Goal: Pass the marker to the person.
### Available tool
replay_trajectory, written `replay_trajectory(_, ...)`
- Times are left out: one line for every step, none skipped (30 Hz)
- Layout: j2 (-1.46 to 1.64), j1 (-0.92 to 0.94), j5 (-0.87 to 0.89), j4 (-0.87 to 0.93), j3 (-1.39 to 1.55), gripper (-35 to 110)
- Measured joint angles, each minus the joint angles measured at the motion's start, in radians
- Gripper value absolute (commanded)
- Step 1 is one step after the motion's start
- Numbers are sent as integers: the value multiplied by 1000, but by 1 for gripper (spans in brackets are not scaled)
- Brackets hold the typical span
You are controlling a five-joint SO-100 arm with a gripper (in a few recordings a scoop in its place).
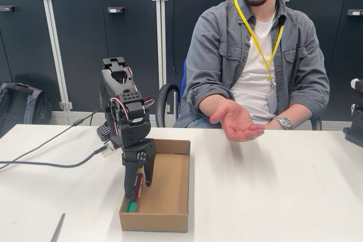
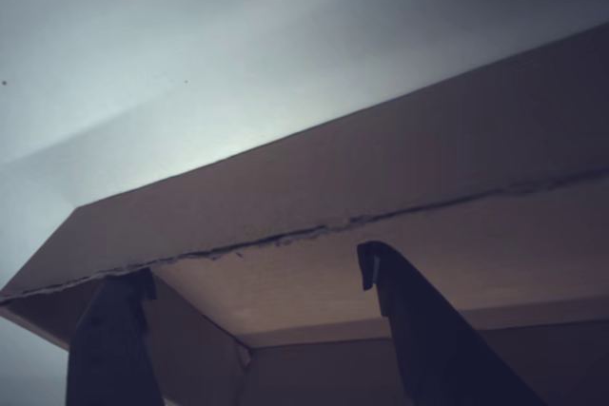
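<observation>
the marker point(image 1: 135, 192) lies flat inside the cardboard box point(image 1: 170, 208) on the tabletop point(image 1: 272, 196), near the box's front-left corner in the fixed view. its long axis is close to horizontal, running front to back — green cap toward the box's front wall, dark body and red-and-white label going back between the fingers point(image 1: 148, 175).

the gripper point(image 1: 138, 181) reaches down into the box, and the fingers sit on both sides of the marker's body. they are open, not closed on it. in the wrist view the two dark fingers point(image 2: 428, 339) show apart over the box's inner wall.

handling, as a guess: light, stiff plastic barrel, smooth and round, so it may slip or rotate in a weak pinch. not fragile. best hold is approx. mid-body on the label, across the barrel, away from the cap.

the person point(image 1: 255, 55) sits behind the tabletop, one hand point(image 1: 237, 122) held out palm up, well apart from the box.
</observation>
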Motion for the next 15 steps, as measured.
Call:
replay_trajectory(5,0,3,11,0,49)
replay_trajectory(6,0,6,15,0,49)
replay_trajectory(8,0,6,20,0,49)
replay_trajectory(8,0,6,23,-2,49)
replay_trajectory(8,0,6,25,-2,49)
replay_trajectory(8,0,9,29,-2,49)
replay_trajectory(8,0,15,38,-2,49)
replay_trajectory(9,0,25,51,-3,49)
replay_trajectory(15,0,32,63,0,49)
replay_trajectory(21,0,41,71,9,49)
replay_trajectory(26,0,49,77,15,49)
replay_trajectory(29,0,54,78,23,49)
replay_trajectory(29,0,52,78,35,49)
replay_trajectory(31,0,52,67,41,49)
replay_trajectory(32,0,52,51,48,49)
